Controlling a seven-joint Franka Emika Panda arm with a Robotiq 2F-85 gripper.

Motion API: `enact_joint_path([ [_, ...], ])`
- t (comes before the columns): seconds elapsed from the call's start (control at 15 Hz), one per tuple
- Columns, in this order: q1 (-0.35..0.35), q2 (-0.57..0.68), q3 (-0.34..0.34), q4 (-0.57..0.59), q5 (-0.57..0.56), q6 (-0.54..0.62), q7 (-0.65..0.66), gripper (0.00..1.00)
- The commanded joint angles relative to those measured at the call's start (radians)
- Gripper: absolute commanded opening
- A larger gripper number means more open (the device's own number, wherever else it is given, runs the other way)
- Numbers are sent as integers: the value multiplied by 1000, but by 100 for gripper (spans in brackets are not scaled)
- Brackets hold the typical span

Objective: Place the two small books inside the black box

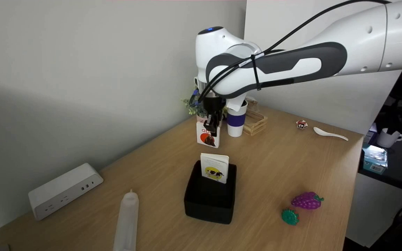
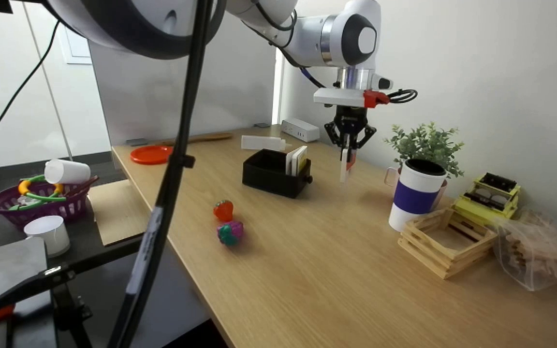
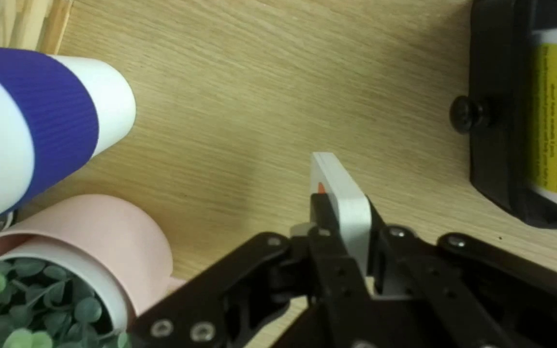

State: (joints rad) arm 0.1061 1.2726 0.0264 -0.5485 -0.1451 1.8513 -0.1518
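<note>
In an exterior view, the gripper (image 1: 212,128) has a tight pinch on the small red and white book (image 1: 207,141), held upright past the far end of the black box (image 1: 208,210). The small white cow book (image 1: 215,167) is inside the black box, standing up near its far end, with a spotted cow on a yellow circle on its front. To the left are a white squeeze bottle (image 1: 127,223) and a white power strip (image 1: 65,190), and a white spoon (image 1: 323,132) lies far to the right. In an exterior view, a toy strawberry (image 2: 224,211) and some purple toy grapes (image 2: 230,233) sit just beside each other on the wooden table (image 2: 307,270). Near the wall are a leafy plant (image 2: 426,147), a white cup with a purple band (image 2: 413,198) and a wooden crate (image 2: 440,258). In the wrist view, the jaws are close together, only as far apart as the red and white book is thick, and touch it on both sides. That book is between the black box and a pink mug (image 3: 131,237), touching neither. I can't tell if its bottom touches the table.
</note>
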Motion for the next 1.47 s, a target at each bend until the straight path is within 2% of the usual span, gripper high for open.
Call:
enact_joint_path([
  [0.0, 35, -37, -42, -2, -50, 11, 53, 4],
  [0.27, 75, -44, -87, 18, -116, 50, 126, 4],
  [0.6, 101, -37, -104, 25, -154, 180, 194, 4],
  [0.73, 98, -33, -90, 25, -144, 256, 203, 4],
  [0.93, 79, -30, -43, 16, -107, 396, 168, 4],
  [1.13, 46, -41, 58, -15, -35, 483, 45, 4],
  [1.4, -12, -59, 216, -49, 84, 455, -175, 4],
])
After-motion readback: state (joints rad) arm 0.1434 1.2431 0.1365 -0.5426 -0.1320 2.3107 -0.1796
